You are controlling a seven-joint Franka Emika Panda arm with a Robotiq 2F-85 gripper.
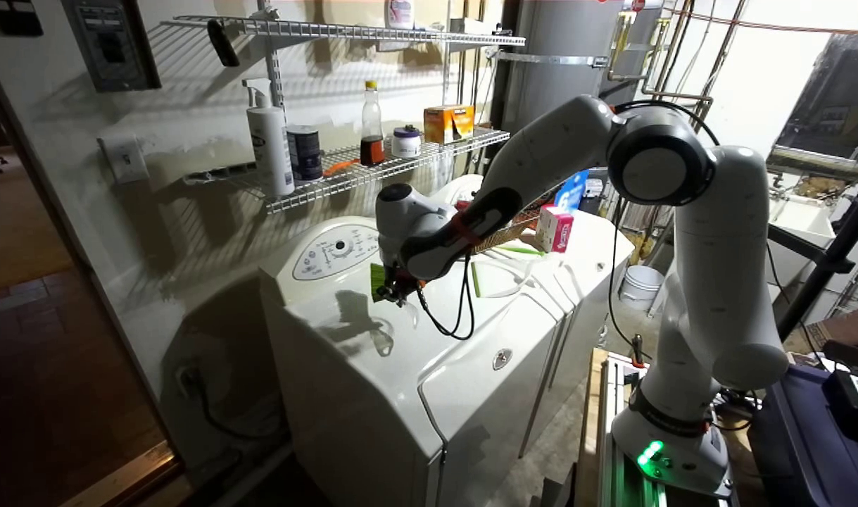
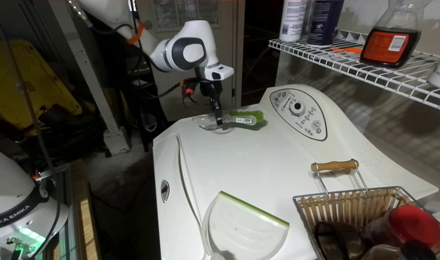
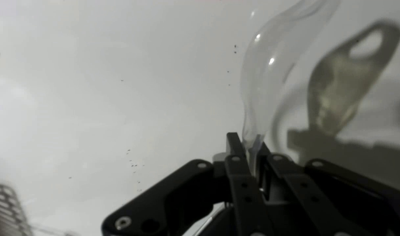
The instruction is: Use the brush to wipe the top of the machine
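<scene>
1. Jaws clamp the clear handle of the green brush, held over the top of the white machine; the slick handle could twist once the brush drags.
2. The handle's shadow falls apart from it, suggesting a gap; stopping short would wipe nothing, pressing hard could jolt the hold.
3. Which way the bristles face is hard to judge; a wrong tilt may scrape plastic across the top.
4. Dark specks lie off to one side in the wrist view; a narrow stroke would likely miss them.
5. The dial sits near the bristles; a wide swing could knock it.
6. A dustpan and a basket lie farther along; a long sweep may shove either or snag the dangling cable.
</scene>
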